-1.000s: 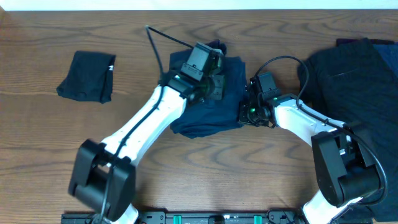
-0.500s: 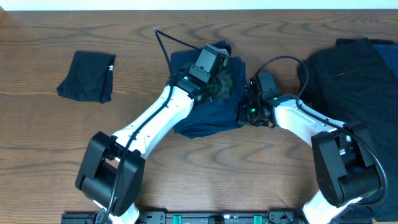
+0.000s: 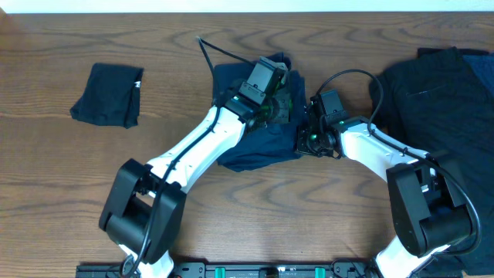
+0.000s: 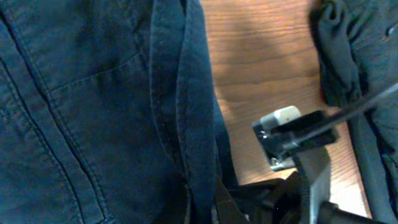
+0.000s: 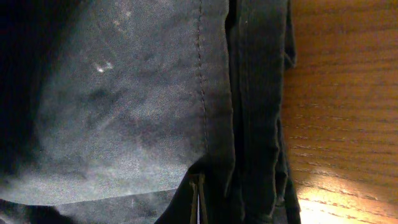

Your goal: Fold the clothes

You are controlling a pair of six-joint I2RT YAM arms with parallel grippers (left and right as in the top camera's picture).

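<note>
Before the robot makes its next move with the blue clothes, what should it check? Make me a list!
1. The left gripper is shut on the navy garment: ok.
2. The right gripper is shut on the garment's right edge: ok.
3. The navy garment lies flat and smooth: not ok, it is bunched and wrinkled.
4. The folded black garment with the white tag is out of the way on the left: ok.
5. The black pile on the right lies apart from the navy garment: ok.
6. How many layers each gripper pinches: cannot tell.
</note>
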